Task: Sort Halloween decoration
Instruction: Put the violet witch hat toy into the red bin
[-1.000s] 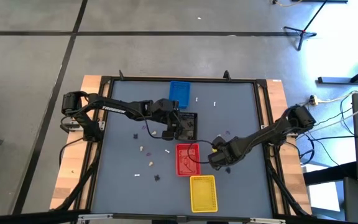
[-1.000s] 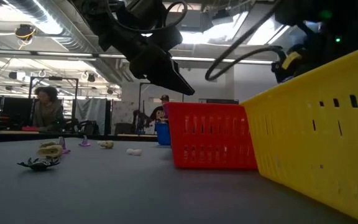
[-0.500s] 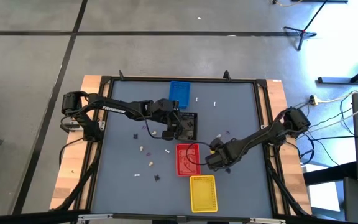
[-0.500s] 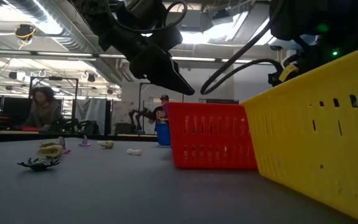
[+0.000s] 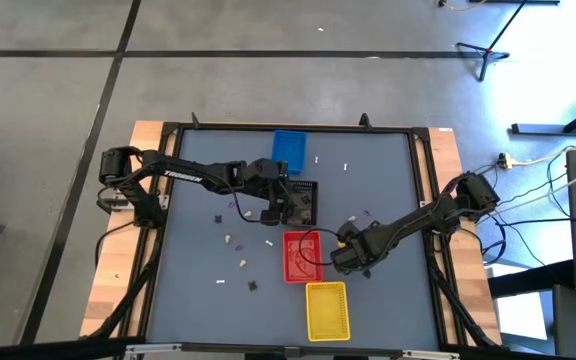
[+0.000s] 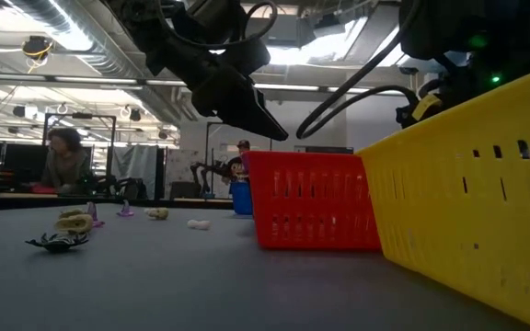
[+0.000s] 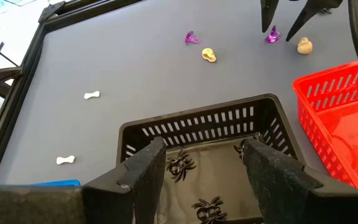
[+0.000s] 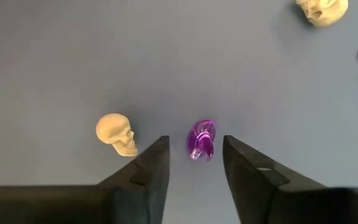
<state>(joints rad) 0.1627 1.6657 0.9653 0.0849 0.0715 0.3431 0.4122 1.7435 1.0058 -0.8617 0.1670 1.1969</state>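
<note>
Right gripper [image 8: 194, 163] narrowing on a purple decoration [image 8: 201, 139] beside the red tray [image 5: 301, 257].

Its fingers straddle the purple piece on the table [image 5: 198, 180] but are not yet pressed against it; a gap shows on both sides. A second ago they stood wider and the arm has since drawn slightly inward, so a pick appears to be starting. A cream skull [image 8: 116, 133] lies just beside one finger and may be nudged. Left gripper [image 7: 205, 163] hangs spread and empty over the black tray [image 7: 197, 121] near the table's centre, where spiders [image 7: 180, 165] already lie. Other loose pieces remain unsorted toward the left edge.
</note>
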